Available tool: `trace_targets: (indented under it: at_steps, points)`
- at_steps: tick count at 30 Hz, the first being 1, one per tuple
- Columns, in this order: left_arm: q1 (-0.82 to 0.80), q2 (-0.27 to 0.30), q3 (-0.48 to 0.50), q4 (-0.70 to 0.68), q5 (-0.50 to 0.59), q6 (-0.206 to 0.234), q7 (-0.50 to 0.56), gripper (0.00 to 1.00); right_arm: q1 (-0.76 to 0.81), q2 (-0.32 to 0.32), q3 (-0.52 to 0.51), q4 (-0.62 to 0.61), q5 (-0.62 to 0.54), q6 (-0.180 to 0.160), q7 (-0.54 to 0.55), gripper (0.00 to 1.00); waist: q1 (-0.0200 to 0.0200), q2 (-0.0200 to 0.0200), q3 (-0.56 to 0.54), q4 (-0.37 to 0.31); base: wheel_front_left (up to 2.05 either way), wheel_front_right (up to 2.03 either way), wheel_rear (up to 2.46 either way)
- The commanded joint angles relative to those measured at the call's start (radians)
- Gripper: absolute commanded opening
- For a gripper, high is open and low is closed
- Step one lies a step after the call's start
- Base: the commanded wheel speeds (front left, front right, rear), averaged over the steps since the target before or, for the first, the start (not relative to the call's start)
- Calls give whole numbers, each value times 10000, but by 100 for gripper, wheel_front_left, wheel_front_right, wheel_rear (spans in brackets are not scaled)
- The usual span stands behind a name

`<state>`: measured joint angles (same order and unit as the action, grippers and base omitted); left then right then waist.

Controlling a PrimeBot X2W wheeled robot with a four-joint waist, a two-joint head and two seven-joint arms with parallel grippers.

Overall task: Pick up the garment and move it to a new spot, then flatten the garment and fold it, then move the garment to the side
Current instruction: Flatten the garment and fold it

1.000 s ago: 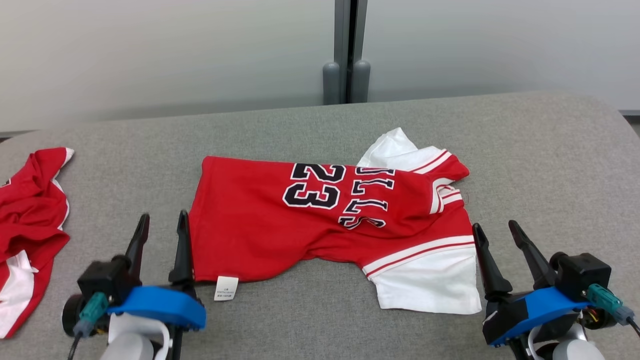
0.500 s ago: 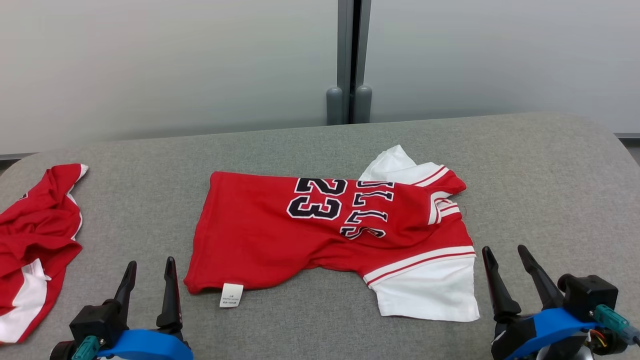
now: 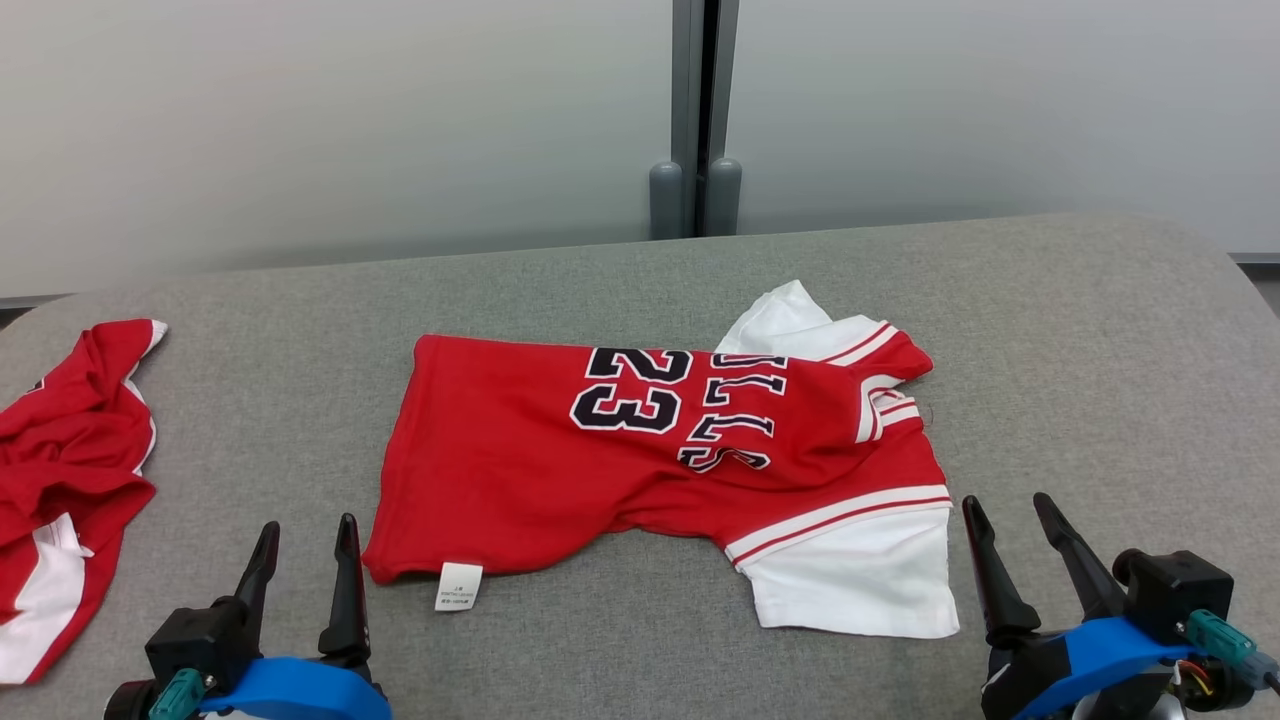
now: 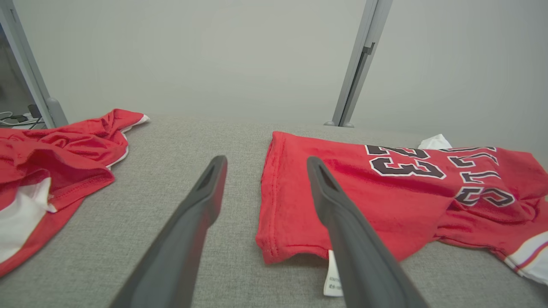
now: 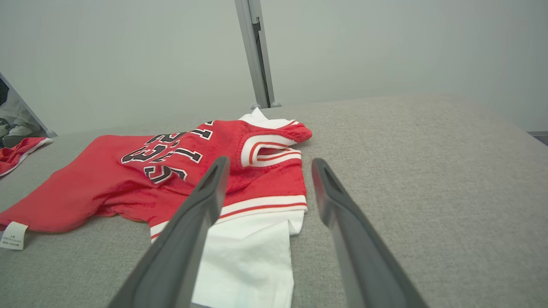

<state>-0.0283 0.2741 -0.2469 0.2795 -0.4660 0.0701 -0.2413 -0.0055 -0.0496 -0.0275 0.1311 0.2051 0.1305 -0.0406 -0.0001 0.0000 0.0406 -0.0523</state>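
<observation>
A red jersey (image 3: 610,460) with white sleeves and a black "23" lies spread sideways on the grey table (image 3: 1090,330), its hem to the left and collar to the right. A white label (image 3: 458,586) hangs from its near left corner. My left gripper (image 3: 308,532) stands open just off that corner, holding nothing. My right gripper (image 3: 1006,506) is open beside the near white sleeve (image 3: 862,580). In the left wrist view the jersey (image 4: 385,192) hem lies between and beyond the left gripper (image 4: 264,163). The right wrist view has the jersey (image 5: 201,171) ahead of the right gripper (image 5: 267,162).
A second red and white garment (image 3: 60,470) lies crumpled at the table's left edge, also in the left wrist view as a garment (image 4: 55,149). A grey post (image 3: 695,115) and a pale wall stand behind the table. The table's right edge curves away past my right gripper.
Both grippers have drawn back toward me from the jersey's near edge, staying open. The head camera has shifted a little; the jersey lies as before.
</observation>
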Motion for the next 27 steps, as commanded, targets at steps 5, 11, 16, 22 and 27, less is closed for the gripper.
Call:
trace_targets:
  at_steps: [5, 11, 16, 22, 27]
  points:
    - [-252, 122, -52, 167, 4, 82, 172, 100, -84, -16, 45, -22, 64, 5, 127, 100, 1, 0, 164, 6, 0, 0, 0]
    - [-882, 121, -317, 1132, 11, 34, 1034, 100, -395, -15, 189, 248, 33, 5, 662, 100, 1, 0, 447, -21, 0, 0, 0]
    - [-1533, -3, -464, 2207, -80, -44, 1520, 100, -665, -16, 439, 487, 94, 5, 931, 100, 1, 0, 767, -156, 0, 0, 0]
    - [-2033, -184, -575, 3203, -249, -133, 1938, 100, -895, -16, 630, 657, 154, 5, 908, 100, 1, 0, 1083, -340, 0, 0, 0]
    - [-2127, -335, -677, 3912, -336, -68, 2201, 100, -884, -15, 627, 796, 71, 5, 921, 100, 1, 0, 1204, -444, 0, 0, 0]
